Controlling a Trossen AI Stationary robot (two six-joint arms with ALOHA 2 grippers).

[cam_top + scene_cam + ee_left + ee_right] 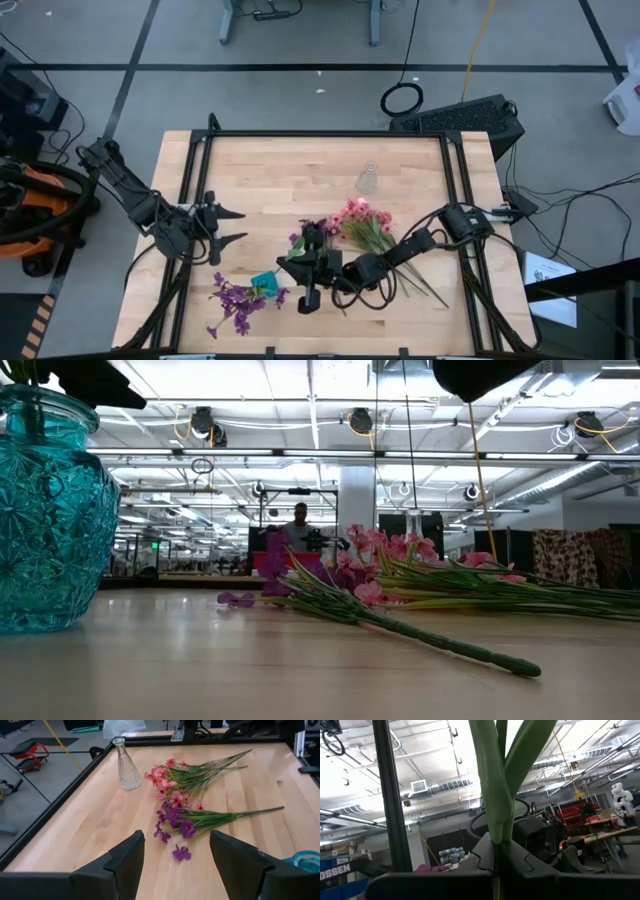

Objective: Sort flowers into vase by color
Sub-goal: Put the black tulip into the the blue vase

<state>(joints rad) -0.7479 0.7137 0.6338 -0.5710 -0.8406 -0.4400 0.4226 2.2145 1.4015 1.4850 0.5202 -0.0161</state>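
i read this as the placing step: my right gripper (309, 296), shut on the thin green stem (496, 795) of a purple flower spray (235, 300), hangs by the faceted teal glass vase (265, 284), needing a lower-and-release, left gripper (236, 226) idle, wide.

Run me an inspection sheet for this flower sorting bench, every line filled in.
Surface: bare wooden table in a black frame.
Job's things: pink flowers and one purple spray lie mid-table; teal vase near the front edge, purple flowers in it; clear vase empty, upright at the back.
Clutter: nothing seen.
Grippers: right gripper by the teal vase, fingers shut on a green stem; left gripper open, empty, at the table's left.
Cables: loops on the floor behind and to the right.
Surroundings: open workshop; a person stands far behind the table.
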